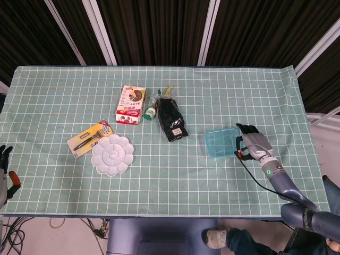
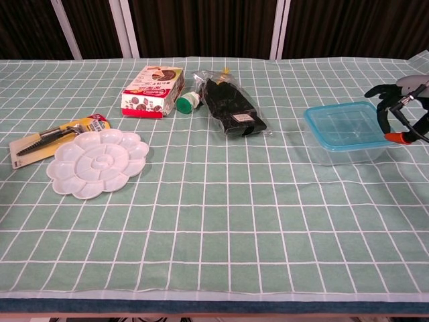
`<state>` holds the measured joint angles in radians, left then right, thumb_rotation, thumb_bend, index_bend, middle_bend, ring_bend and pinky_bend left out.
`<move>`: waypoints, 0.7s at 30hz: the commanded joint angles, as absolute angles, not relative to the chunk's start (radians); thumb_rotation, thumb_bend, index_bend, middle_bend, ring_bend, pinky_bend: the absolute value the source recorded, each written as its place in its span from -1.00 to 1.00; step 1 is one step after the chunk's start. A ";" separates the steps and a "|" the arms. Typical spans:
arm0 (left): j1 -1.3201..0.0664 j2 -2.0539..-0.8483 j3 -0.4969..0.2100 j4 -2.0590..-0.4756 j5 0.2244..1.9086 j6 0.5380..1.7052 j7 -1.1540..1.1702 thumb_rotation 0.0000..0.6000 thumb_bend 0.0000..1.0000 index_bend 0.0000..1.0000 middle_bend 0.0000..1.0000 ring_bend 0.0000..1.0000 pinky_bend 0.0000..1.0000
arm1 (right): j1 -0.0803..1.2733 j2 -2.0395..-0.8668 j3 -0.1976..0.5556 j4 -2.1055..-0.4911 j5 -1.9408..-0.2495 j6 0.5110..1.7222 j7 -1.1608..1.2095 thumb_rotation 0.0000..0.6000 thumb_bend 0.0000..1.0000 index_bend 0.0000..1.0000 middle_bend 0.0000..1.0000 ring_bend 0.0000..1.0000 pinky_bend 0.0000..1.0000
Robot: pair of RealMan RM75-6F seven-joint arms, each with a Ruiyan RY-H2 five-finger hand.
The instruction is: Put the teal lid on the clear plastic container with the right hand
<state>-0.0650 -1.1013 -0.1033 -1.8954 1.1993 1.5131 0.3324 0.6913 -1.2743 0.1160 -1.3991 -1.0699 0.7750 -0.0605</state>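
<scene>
The teal lid (image 2: 346, 125) already lay on top of the clear container (image 2: 348, 148), which stood on the right part of the bench (image 1: 223, 95), well apart from the other things. So the step in hand looked like seating the lid or letting it go. To do that well, the right hand (image 1: 249, 143) probably had to press straight down on the rim at the near right corner, without shoving sideways. The container looked light and could have slid on the checked cloth (image 2: 221, 201), or the lid could have tipped up at the far edge. If the lid was already seated, a clean withdrawal up and away to the right, with no finger caught under the rim, would have been the safer move. In the chest view the right hand (image 2: 397, 107) stood at the container's right edge with its dark fingers (image 2: 375, 90) spread and curved over the lid's right rim. They held nothing. Whether the fingertips actually touched the lid or hung just beside it could not be told from either view. The left hand (image 1: 4, 159) showed only at the left border of the head view, off the bench, with its fingers apart and empty.
</scene>
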 commanded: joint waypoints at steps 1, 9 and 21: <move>-0.065 -1.101 -0.104 -1.895 1.199 1.513 0.331 1.00 0.53 -0.92 -1.00 -1.00 -1.00 | 0.694 -1.283 0.120 -1.386 -1.062 0.764 -0.058 1.00 0.04 0.18 -0.88 -1.00 -1.00; -0.065 -1.101 -0.104 -1.895 1.197 1.513 0.333 1.00 0.53 -0.92 -1.00 -1.00 -1.00 | 0.697 -1.296 0.117 -1.366 -1.056 0.746 -0.066 1.00 0.04 0.18 -0.88 -1.00 -1.00; -0.065 -1.098 -0.103 -1.897 1.197 1.512 0.330 1.00 0.53 -0.92 -1.00 -1.00 -1.00 | 0.707 -1.296 0.124 -1.373 -1.031 0.736 -0.097 1.00 0.04 0.18 -0.88 -1.00 -1.00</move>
<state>-0.0651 -1.0984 -0.1029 -1.8971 1.1973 1.5124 0.3303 0.7055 -1.2969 0.1241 -1.3709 -1.0322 0.7368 -0.0938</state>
